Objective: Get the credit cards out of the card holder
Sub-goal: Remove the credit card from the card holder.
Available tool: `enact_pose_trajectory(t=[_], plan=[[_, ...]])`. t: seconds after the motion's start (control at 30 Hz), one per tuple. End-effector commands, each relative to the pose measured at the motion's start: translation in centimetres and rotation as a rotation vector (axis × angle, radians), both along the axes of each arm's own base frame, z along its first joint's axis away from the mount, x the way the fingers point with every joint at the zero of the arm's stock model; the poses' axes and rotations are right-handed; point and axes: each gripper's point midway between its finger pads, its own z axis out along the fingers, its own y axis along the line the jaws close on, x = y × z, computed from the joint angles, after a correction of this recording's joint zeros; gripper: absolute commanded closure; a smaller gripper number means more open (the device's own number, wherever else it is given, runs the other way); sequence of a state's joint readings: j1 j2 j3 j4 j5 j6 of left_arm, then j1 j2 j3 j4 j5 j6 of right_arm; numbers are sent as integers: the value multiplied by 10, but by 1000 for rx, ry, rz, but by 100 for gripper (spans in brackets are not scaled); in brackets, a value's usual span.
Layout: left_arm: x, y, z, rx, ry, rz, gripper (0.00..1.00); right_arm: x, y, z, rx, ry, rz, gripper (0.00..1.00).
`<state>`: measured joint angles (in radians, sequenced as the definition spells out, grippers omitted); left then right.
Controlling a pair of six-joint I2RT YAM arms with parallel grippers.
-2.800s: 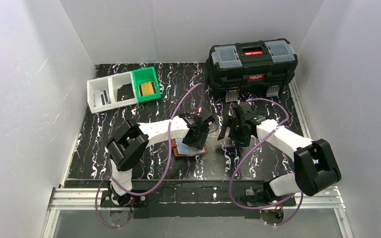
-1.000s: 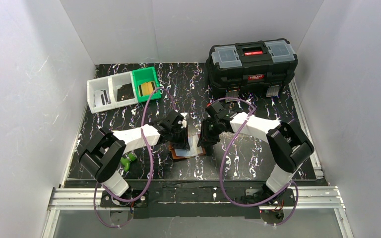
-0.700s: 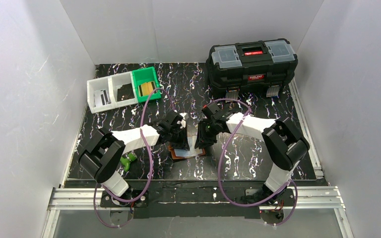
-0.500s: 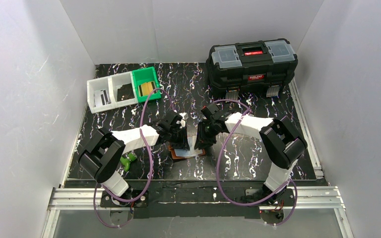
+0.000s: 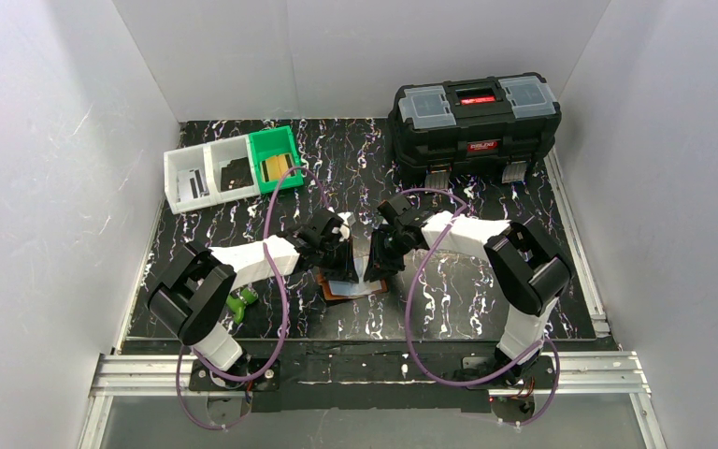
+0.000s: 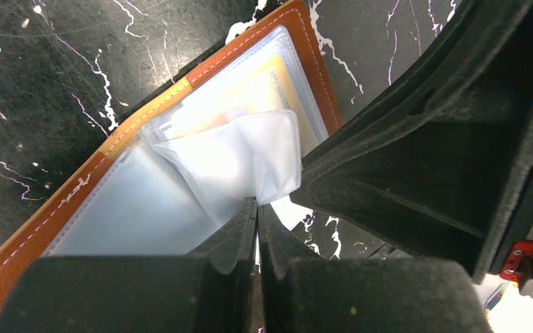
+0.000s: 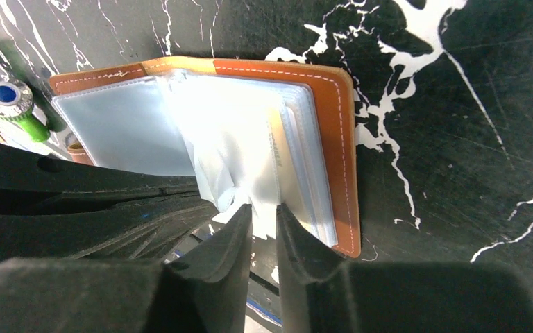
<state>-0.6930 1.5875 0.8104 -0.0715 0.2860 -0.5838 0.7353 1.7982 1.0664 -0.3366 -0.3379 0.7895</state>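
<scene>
No legible text anywhere. The red label [image 5: 482,146] on the black toolbox [image 5: 475,117] is too small to read.

- We record the small folding leather card holder [image 7: 180,125] as orange-brown with pale stitching. Its glossy pockets are translucent grey-blue.
- One thin flat card [image 6: 264,76] inside shows pale yellow.
- Flat table top [image 6: 41,55]: black with white marble veining.
- Large plastic toolbox [image 5: 475,122]: black with a red label.
- Small open bins: two white [image 5: 196,175], one green [image 5: 276,157].
</scene>
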Motion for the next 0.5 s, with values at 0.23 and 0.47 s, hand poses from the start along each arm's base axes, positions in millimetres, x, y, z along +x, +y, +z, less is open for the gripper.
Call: enact_pose_trajectory(t=[0.23,0.47], plan=[[3,-1,24,-39,-43,-13,100,10,7,-1,10,-11,-29,99],[5,11,32,31,-52,14,87,10,11,4,38,-16,-21,99]])
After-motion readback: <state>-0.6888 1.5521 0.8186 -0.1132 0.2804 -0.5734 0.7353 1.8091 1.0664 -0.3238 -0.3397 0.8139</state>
